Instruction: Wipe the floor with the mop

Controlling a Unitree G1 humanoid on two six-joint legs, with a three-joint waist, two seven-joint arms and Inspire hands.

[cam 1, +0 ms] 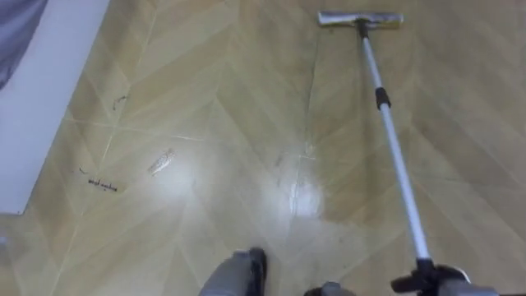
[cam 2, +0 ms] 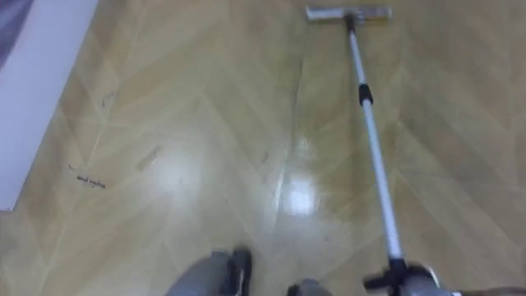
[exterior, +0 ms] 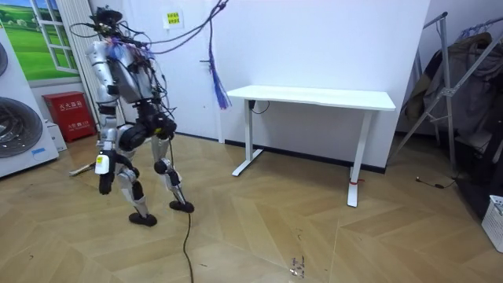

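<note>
At the lower right of my eye views, my right hand [cam 1: 436,281] is clenched round the near end of the mop [cam 1: 394,148]. From the hand the pole runs forward and slightly left to the mop head [cam 1: 360,18], which lies flat on the wooden floor [cam 1: 214,123] well ahead. A white surface [cam 1: 41,99] lies far to the hand's left.

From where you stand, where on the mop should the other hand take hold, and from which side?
Grip the pole on its bare silver stretch below the dark collar, above the right hand closed round its lower end. Come from the robot's left: the pole slants from lower right up to the flat head on the floor, so that side looks free.
</note>
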